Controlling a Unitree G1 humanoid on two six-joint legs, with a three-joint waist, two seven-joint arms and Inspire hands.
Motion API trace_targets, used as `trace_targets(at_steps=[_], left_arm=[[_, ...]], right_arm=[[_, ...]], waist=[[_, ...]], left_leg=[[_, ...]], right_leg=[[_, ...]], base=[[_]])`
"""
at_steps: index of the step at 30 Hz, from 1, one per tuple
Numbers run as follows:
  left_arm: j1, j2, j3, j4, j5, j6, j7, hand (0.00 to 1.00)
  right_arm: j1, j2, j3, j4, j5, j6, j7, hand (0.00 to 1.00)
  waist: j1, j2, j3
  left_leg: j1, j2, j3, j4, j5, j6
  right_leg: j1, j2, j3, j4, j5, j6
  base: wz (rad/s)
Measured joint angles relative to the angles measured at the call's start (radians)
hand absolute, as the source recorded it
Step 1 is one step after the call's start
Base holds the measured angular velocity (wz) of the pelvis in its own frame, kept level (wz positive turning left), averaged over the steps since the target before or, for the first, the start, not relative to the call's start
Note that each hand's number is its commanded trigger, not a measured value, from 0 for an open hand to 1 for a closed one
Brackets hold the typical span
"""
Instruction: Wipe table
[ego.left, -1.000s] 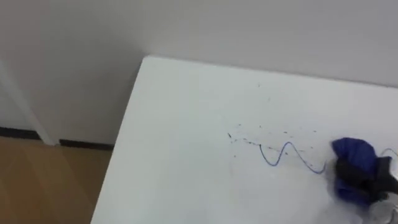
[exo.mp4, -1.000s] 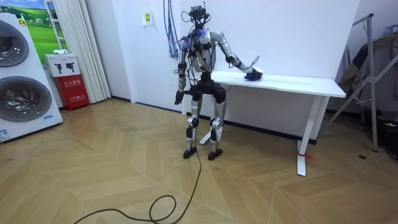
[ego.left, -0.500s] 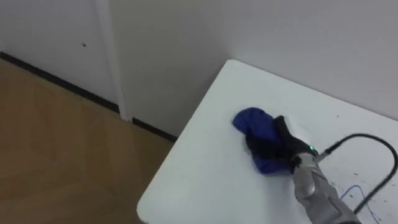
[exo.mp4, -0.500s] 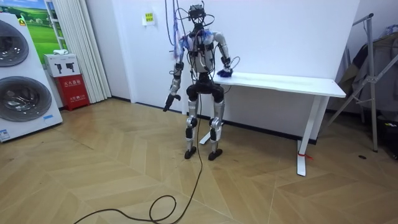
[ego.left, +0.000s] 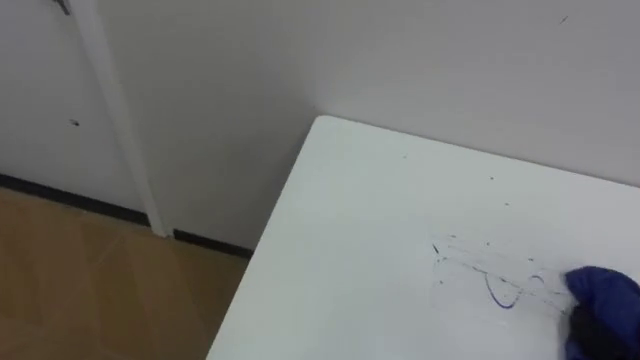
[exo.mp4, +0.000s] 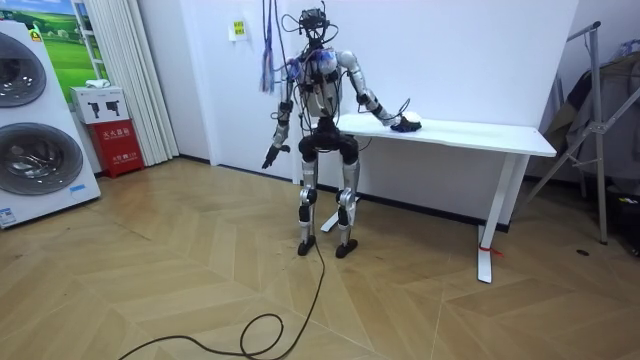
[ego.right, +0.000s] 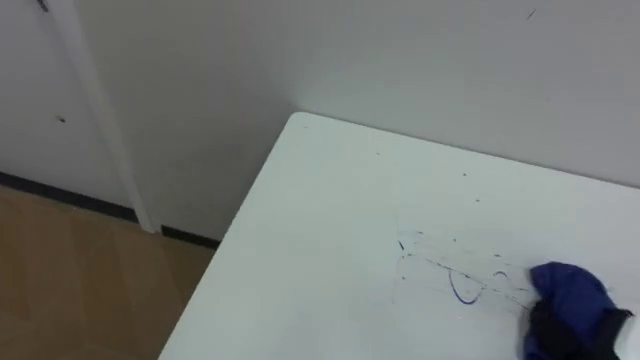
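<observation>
Since leaving table corner, cloth beside scribble

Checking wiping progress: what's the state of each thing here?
Table: white, marked with pen.
Marks: blue, partly smeared, not yet gone.
Cloth: blue, bunched, lying at the marks' edge.
Right hand: closed on the cloth.
Left hand: hanging idle at the robot's side.

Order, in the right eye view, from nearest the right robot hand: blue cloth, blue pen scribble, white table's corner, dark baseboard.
1. Blue cloth, at the right robot hand.
2. Blue pen scribble, just left.
3. White table's corner, upper left.
4. Dark baseboard, far left.
</observation>
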Motion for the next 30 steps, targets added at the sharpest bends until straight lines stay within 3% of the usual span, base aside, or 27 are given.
trace_targets(at_steps=[2, 5, 6, 8, 9, 10, 11, 12, 14, 16, 18, 20, 21, 22, 24, 25, 29, 30], left_arm=[[-0.001, 0.0, -0.004, 0.005, -0.001, -0.003, 0.004, 0.0], [-0.007, -0.001, -0.042, 0.019, -0.017, -0.002, 0.005, 0.0], [-0.014, -0.006, -0.051, 0.021, -0.022, -0.001, 0.002, 0.0], [-0.043, -0.016, -0.06, 0.034, -0.023, 0.008, 0.002, 0.0], [-0.064, -0.021, -0.075, 0.044, -0.03, 0.008, 0.002, 0.0], [-0.093, -0.021, -0.094, 0.061, -0.031, 0.007, 0.002, 0.0], [-0.107, -0.02, -0.105, 0.065, -0.031, 0.009, 0.001, 0.0], [-0.125, -0.02, -0.13, 0.064, -0.032, 0.015, 0.0, 0.0], [-0.143, -0.022, -0.158, 0.045, -0.031, 0.021, -0.005, 0.0], [-0.135, -0.02, -0.175, 0.024, -0.031, 0.028, -0.008, 0.0], [-0.11, -0.019, -0.179, 0.017, -0.031, 0.043, -0.007, 0.0], [-0.067, -0.017, -0.177, 0.017, -0.031, 0.048, -0.005, 0.0], [-0.042, -0.015, -0.176, 0.023, -0.031, 0.052, -0.005, 0.0], [-0.023, -0.011, -0.174, 0.033, -0.031, 0.052, -0.006, 0.0], [-0.009, -0.003, -0.172, 0.033, -0.03, 0.049, -0.006, 0.0], [-0.009, -0.002, -0.153, 0.033, -0.03, 0.04, -0.006, 0.0], [-0.005, -0.002, -0.075, 0.032, -0.001, 0.013, 0.001, 0.0], [-0.005, -0.002, -0.06, 0.029, 0.002, 0.012, 0.008, 0.0]], right_arm=[[-0.017, -0.005, -0.003, -0.004, 0.016, 0.021, 0.022, 1.0], [-0.083, -0.003, 0.035, -0.013, 0.022, 0.095, 0.045, 1.0], [-0.112, 0.004, 0.047, -0.035, 0.023, 0.142, 0.073, 1.0], [-0.16, 0.012, 0.114, -0.086, 0.021, 0.201, 0.129, 1.0], [-0.192, 0.025, 0.172, -0.139, -0.007, 0.228, 0.17, 1.0], [-0.237, 0.046, 0.241, -0.196, -0.045, 0.25, 0.217, 1.0], [-0.266, 0.056, 0.285, -0.226, -0.067, 0.258, 0.242, 1.0], [-0.325, 0.065, 0.385, -0.279, -0.104, 0.258, 0.293, 1.0], [-0.396, 0.075, 0.482, -0.321, -0.139, 0.242, 0.355, 1.0], [-0.457, 0.092, 0.524, -0.319, -0.166, 0.226, 0.412, 1.0], [-0.458, 0.092, 0.528, -0.284, -0.165, 0.213, 0.422, 1.0], [-0.398, 0.091, 0.498, -0.272, -0.16, 0.17, 0.389, 1.0], [-0.358, 0.091, 0.48, -0.265, -0.159, 0.131, 0.35, 1.0], [-0.311, 0.09, 0.454, -0.244, -0.163, 0.094, 0.302, 1.0], [-0.248, 0.078, 0.406, -0.201, -0.154, 0.052, 0.224, 1.0], [-0.214, 0.076, 0.355, -0.171, -0.145, 0.033, 0.174, 1.0], [-0.12, 0.055, 0.23, -0.107, -0.107, 0.012, 0.058, 1.0], [-0.092, 0.043, 0.192, -0.09, -0.088, 0.005, 0.037, 1.0]], waist=[[0.004, -0.002, 0.0009], [0.032, 0.0, 0.0032], [0.051, 0.001, 0.0036], [0.073, 0.002, 0.0117], [0.092, 0.003, 0.0192], [0.111, 0.002, 0.0325], [0.116, 0.001, 0.0376], [0.131, 0.001, 0.0452], [0.16, -0.002, 0.0573], [0.205, -0.005, 0.0544], [0.211, -0.008, 0.0508], [0.195, -0.01, 0.0472], [0.168, -0.007, 0.0473], [0.145, -0.007, 0.0381], [0.132, -0.011, 0.0272], [0.119, -0.011, 0.0258], [0.092, -0.007, 0.0198], [0.064, -0.006, 0.0187]], left_leg=[[0.002, 0.0, 0.004, -0.001, 0.0, 0.0], [0.016, 0.006, 0.033, -0.008, -0.001, -0.001], [0.022, 0.012, 0.057, -0.012, 0.0, -0.003], [0.02, 0.018, 0.08, -0.013, 0.002, -0.007], [0.011, 0.02, 0.089, -0.014, 0.004, -0.01], [0.0, 0.022, 0.098, -0.014, 0.006, -0.013], [-0.011, 0.023, 0.099, -0.013, 0.007, -0.014], [-0.03, 0.024, 0.099, -0.013, 0.012, -0.019], [-0.047, 0.028, 0.096, -0.014, 0.02, -0.024], [-0.061, 0.033, 0.067, -0.014, 0.026, -0.031], [-0.063, 0.032, 0.039, -0.012, 0.029, -0.033], [-0.066, 0.031, 0.022, -0.003, 0.029, -0.033], [-0.064, 0.029, 0.022, 0.0, 0.029, -0.032], [-0.056, 0.025, 0.024, 0.0, 0.029, -0.032], [-0.038, 0.015, 0.027, 0.0, 0.029, -0.032], [-0.028, 0.013, 0.042, -0.001, 0.029, -0.032], [-0.014, 0.01, 0.085, -0.002, 0.029, -0.031], [-0.011, 0.01, 0.085, 0.0, 0.024, -0.024]], right_leg=[[-0.003, 0.002, 0.011, 0.002, 0.0, 0.0], [-0.011, 0.01, 0.038, 0.002, 0.005, -0.006], [-0.021, 0.018, 0.064, 0.006, 0.01, -0.011], [-0.045, 0.023, 0.083, 0.022, 0.016, -0.018], [-0.064, 0.028, 0.097, 0.031, 0.02, -0.025], [-0.086, 0.033, 0.109, 0.041, 0.024, -0.032], [-0.1, 0.034, 0.11, 0.043, 0.026, -0.036], [-0.125, 0.037, 0.11, 0.045, 0.032, -0.044], [-0.14, 0.043, 0.108, 0.046, 0.032, -0.049], [-0.139, 0.047, 0.088, 0.03, 0.029, -0.053], [-0.124, 0.045, 0.057, 0.017, 0.026, -0.05], [-0.108, 0.038, 0.031, 0.014, 0.022, -0.045], [-0.093, 0.034, 0.02, 0.009, 0.02, -0.041], [-0.072, 0.03, 0.023, -0.006, 0.019, -0.039], [-0.041, 0.021, 0.027, -0.018, 0.011, -0.026], [-0.028, 0.012, 0.028, -0.017, 0.005, -0.016], [-0.015, 0.005, 0.053, -0.017, 0.001, -0.01], [-0.008, 0.004, 0.051, -0.016, -0.002, -0.005]], base=[[-0.14], [-0.4], [-0.6], [-0.58], [-0.47], [-0.43], [-0.33], [-0.13], [0.09], [0.36], [0.54], [0.61], [0.7], [0.68], [0.36], [0.17], [-0.14], [0.18]])
